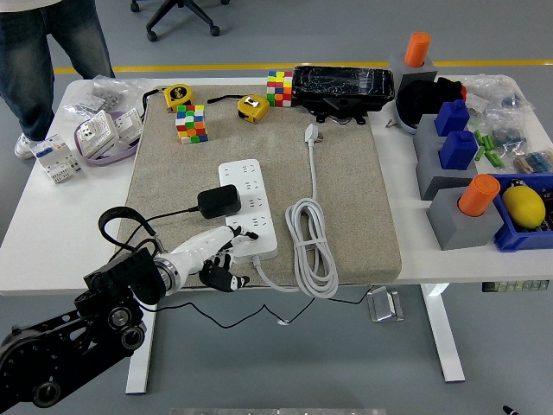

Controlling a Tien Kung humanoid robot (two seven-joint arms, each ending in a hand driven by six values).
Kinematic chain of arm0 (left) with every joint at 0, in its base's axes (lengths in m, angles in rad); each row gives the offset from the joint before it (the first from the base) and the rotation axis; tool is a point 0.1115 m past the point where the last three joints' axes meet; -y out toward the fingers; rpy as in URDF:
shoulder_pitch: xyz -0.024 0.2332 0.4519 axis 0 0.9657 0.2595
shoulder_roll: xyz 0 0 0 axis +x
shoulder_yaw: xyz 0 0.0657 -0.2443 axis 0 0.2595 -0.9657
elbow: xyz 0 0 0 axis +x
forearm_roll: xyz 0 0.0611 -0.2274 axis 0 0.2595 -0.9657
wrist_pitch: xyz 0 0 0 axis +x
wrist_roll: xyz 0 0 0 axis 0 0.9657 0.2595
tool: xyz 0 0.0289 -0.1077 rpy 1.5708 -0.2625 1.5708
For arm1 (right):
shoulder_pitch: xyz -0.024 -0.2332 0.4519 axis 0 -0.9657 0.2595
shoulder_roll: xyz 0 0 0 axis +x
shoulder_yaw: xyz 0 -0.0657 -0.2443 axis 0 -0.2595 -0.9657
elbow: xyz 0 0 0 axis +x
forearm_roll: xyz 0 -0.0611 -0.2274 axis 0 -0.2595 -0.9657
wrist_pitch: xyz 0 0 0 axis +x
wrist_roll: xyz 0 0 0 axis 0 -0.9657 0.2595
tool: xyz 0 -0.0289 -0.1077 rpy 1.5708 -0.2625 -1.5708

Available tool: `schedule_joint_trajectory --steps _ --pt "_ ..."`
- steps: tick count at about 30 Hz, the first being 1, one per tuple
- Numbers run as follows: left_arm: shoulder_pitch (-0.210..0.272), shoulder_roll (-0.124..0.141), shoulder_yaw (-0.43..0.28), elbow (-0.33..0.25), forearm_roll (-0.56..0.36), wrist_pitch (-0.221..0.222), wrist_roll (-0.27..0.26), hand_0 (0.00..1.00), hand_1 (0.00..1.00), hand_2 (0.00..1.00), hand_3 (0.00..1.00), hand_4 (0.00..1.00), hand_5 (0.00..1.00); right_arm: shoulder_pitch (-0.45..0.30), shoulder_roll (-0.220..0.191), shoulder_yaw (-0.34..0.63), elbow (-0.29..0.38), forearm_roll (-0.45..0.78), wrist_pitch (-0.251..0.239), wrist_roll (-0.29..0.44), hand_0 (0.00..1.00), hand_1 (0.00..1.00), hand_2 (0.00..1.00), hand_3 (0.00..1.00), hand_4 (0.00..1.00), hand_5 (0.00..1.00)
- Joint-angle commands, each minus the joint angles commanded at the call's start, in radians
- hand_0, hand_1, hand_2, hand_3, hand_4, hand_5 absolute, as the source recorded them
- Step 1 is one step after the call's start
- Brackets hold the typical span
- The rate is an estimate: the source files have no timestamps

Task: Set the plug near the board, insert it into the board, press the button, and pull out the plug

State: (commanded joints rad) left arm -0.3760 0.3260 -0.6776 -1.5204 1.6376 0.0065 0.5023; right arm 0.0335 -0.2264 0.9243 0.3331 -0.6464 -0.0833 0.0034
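A white power strip [249,204] lies lengthwise on the beige mat [346,199]. A black plug adapter [218,201] rests against the strip's left edge, and its thin black cord runs left off the mat. I cannot tell whether it is seated in a socket. My left hand [226,259] hangs at the mat's near edge, just left of the strip's near end. Its white and black fingers are relaxed and hold nothing. The black left arm [95,303] comes in from the lower left corner.
A coiled white cable [311,246] with its plug [311,132] lies right of the strip. Two colour cubes [191,123], tape measures [251,107] and a black case [342,86] sit at the back. Grey blocks [462,216] and a blue bin [527,226] fill the right. A person's legs [52,43] stand at top left.
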Motion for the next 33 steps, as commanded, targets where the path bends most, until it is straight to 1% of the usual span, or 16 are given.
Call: schedule_joint_trajectory --steps 3,11,12,15,17,18,20,21,22,23,24,27,29,30,31,33 --pt "0.001 0.003 0.003 0.008 0.015 -0.001 0.011 0.072 0.055 0.14 0.847 0.767 0.002 0.0 0.0 0.001 0.0 0.0 0.0 0.0 0.603 0.641 0.644 0.553 0.953 0.49" --pt "0.003 0.003 0.013 0.008 -0.002 -0.021 0.029 0.073 0.055 0.141 0.846 0.766 0.002 -0.001 0.0 0.0 0.0 -0.001 0.0 0.0 0.602 0.641 0.644 0.553 0.953 0.491" --pt "0.004 0.002 0.014 0.007 -0.002 -0.022 0.028 0.073 0.055 0.141 0.838 0.766 0.002 -0.001 0.0 0.0 0.0 -0.001 0.0 0.0 0.603 0.641 0.643 0.553 0.953 0.49" --pt "0.009 0.004 0.005 -0.006 -0.022 -0.006 -0.007 0.073 0.055 0.141 0.838 0.766 0.002 -0.001 0.0 0.001 0.001 -0.001 0.0 0.0 0.603 0.641 0.643 0.553 0.953 0.49" --pt "0.009 0.006 -0.011 -0.02 -0.063 0.024 -0.066 0.073 0.055 0.141 0.838 0.766 0.002 -0.001 0.0 0.0 0.001 -0.001 0.0 0.0 0.603 0.641 0.643 0.553 0.953 0.49" --pt "0.008 0.007 -0.018 -0.021 -0.093 0.041 -0.101 0.149 0.106 0.235 0.682 0.606 0.002 -0.001 0.0 0.0 0.001 -0.001 0.0 0.0 0.603 0.641 0.643 0.553 0.953 0.49" --pt "0.005 0.006 -0.024 -0.016 -0.13 0.062 -0.158 0.149 0.106 0.235 0.682 0.606 0.002 -0.001 0.0 0.0 0.0 0.0 0.0 0.0 0.603 0.641 0.643 0.553 0.953 0.49" --pt "0.003 0.004 -0.026 -0.007 -0.147 0.079 -0.185 0.149 0.106 0.235 0.682 0.606 0.002 -0.001 0.0 0.0 0.0 0.0 0.0 0.0 0.603 0.641 0.643 0.553 0.953 0.49" --pt "0.001 0.003 -0.027 0.004 -0.17 0.101 -0.225 0.149 0.106 0.235 0.682 0.606 0.002 -0.001 0.0 0.0 0.001 0.0 0.0 0.0 0.603 0.641 0.643 0.553 0.953 0.49" --pt "0.0 0.002 -0.028 0.014 -0.189 0.117 -0.255 0.149 0.106 0.235 0.682 0.606 0.002 -0.001 0.0 0.0 0.001 0.0 0.0 0.0 0.603 0.641 0.643 0.553 0.953 0.49" --pt "-0.002 0.0 -0.027 0.024 -0.204 0.132 -0.279 0.23 0.199 0.393 0.577 0.75 0.195 0.0 0.0 0.001 0.001 0.0 0.0 0.0 0.603 0.64 0.643 0.553 0.953 0.49" --pt "-0.013 -0.008 -0.023 0.06 -0.241 0.195 -0.352 0.23 0.199 0.393 0.577 0.75 0.195 0.0 0.001 0.0 0.001 0.001 0.0 0.001 0.603 0.64 0.643 0.553 0.953 0.49" --pt "-0.029 -0.018 -0.022 0.094 -0.236 0.249 -0.402 0.23 0.199 0.393 0.577 0.75 0.195 -0.001 0.001 -0.002 0.001 0.002 0.0 0.001 0.603 0.64 0.643 0.553 0.953 0.49" --pt "-0.036 -0.024 -0.021 0.112 -0.228 0.278 -0.428 0.35 0.446 0.522 0.538 0.815 0.248 -0.001 0.001 -0.003 0.0 0.003 0.0 0.0 0.603 0.641 0.644 0.553 0.953 0.489" --pt "-0.041 -0.027 -0.021 0.122 -0.223 0.299 -0.444 0.35 0.446 0.522 0.538 0.815 0.248 -0.001 0.001 -0.003 0.0 0.003 0.0 0.0 0.603 0.641 0.644 0.553 0.953 0.489" --pt "-0.063 -0.042 -0.022 0.169 -0.176 0.35 -0.491 0.35 0.446 0.522 0.538 0.815 0.248 -0.002 0.001 -0.004 0.001 0.004 0.0 0.0 0.603 0.641 0.644 0.553 0.953 0.489"
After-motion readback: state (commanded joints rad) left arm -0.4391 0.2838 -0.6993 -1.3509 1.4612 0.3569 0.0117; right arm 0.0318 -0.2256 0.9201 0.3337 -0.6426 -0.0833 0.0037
